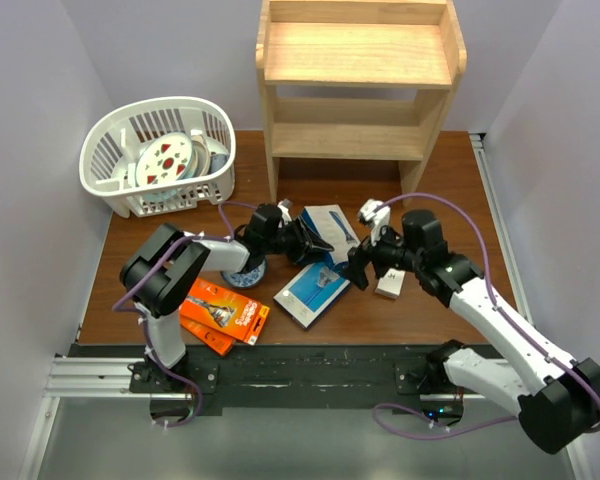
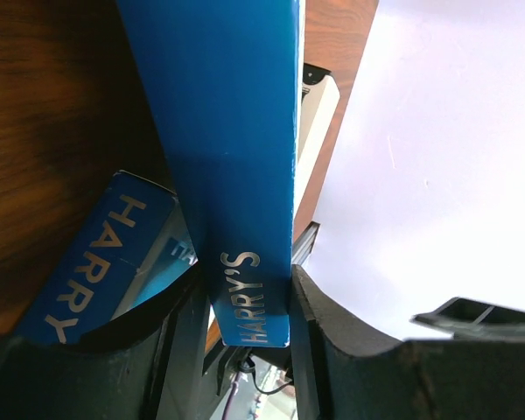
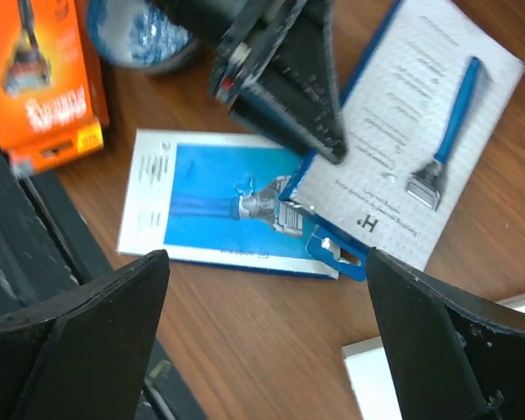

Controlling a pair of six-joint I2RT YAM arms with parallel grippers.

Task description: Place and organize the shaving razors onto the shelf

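Left hand is pinched on the edge of a blue Harry's pack, lower middle of its wrist view. Right hand is spread wide with nothing in it, hovering over a second Harry's pack lying flat on the desk. Orange packs sit lower left in the top view. So I'd say barely started. The shelf, top centre, is light pine with two tiers and solid sides, and no razors are on it. Every pack is left to go.
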